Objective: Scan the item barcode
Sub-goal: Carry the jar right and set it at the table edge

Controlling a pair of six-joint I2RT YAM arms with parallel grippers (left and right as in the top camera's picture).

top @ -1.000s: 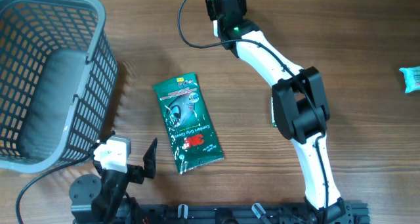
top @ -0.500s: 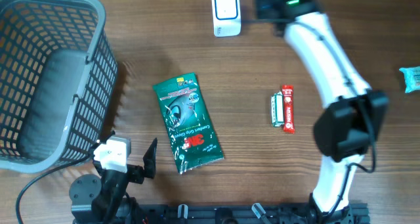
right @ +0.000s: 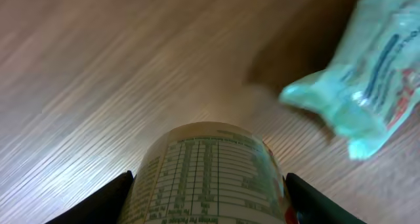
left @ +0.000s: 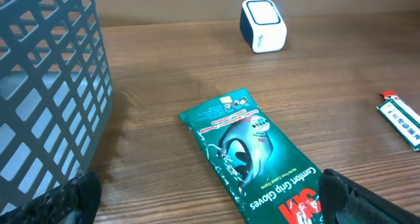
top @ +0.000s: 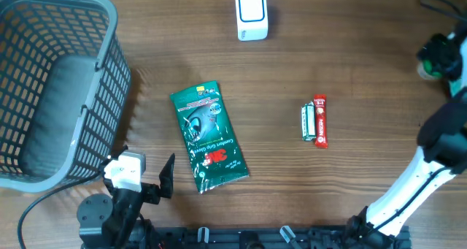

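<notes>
While the left gripper (top: 144,161) sits at the near edge of the desk (top: 365,30) with its jaws spread wide and nothing between them, the right arm is stretched out to the far right side. There the right gripper (right: 213,201) is clamped on a round container (right: 210,158), one dark finger pressed against each side. The printed table on its label faces the wrist camera. From overhead only a pale green and white sliver of it shows at the arm's tip, right at the edge of view. Whether it is clear of the wood I cannot tell. Just beyond it lies a pale green packet (right: 367,73), blurred.

The white scanner (top: 252,15) stands at the far middle of the desk, well apart from the held container. A green glove packet (top: 208,136) lies flat in front of the left gripper, slightly slanted. To its right, a red bar (top: 319,120) and a small green-and-white stick (top: 309,122) lie side by side, touching or nearly so. A grey plastic basket (top: 109,81) fills the left corner.
</notes>
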